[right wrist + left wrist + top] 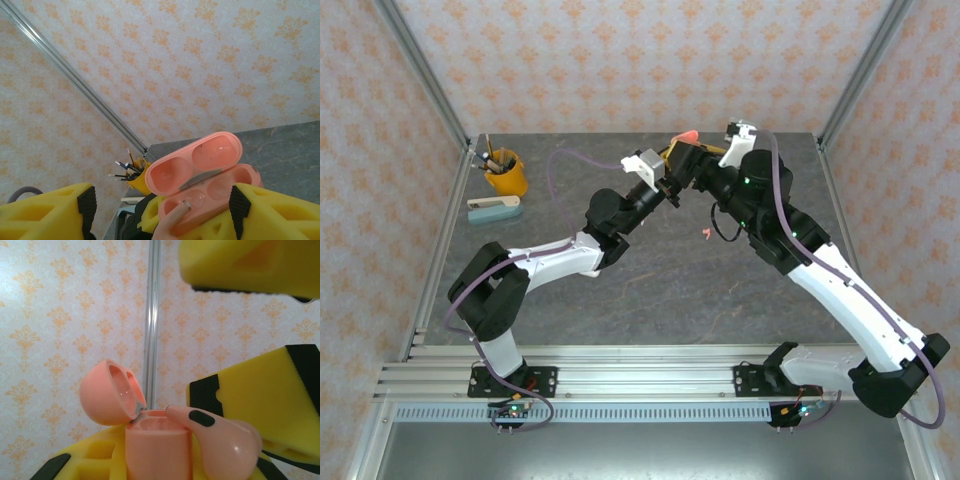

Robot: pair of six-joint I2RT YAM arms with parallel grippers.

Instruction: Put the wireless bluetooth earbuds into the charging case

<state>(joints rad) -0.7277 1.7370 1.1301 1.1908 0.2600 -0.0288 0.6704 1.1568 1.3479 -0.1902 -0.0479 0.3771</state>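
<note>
Salmon charging case [157, 452] sits clamped in the left end effector [157, 467], lid open. An earbud [220, 440] seemingly leans at the case's mouth, and the right end effector [162, 212] spreads apart around the case.

An earbud [220, 440] rests at the charging case [157, 452]'s mouth, a second earbud [705, 235] lies on the table [620, 290] before it, the pen cup [506, 172] far to its left.
</note>
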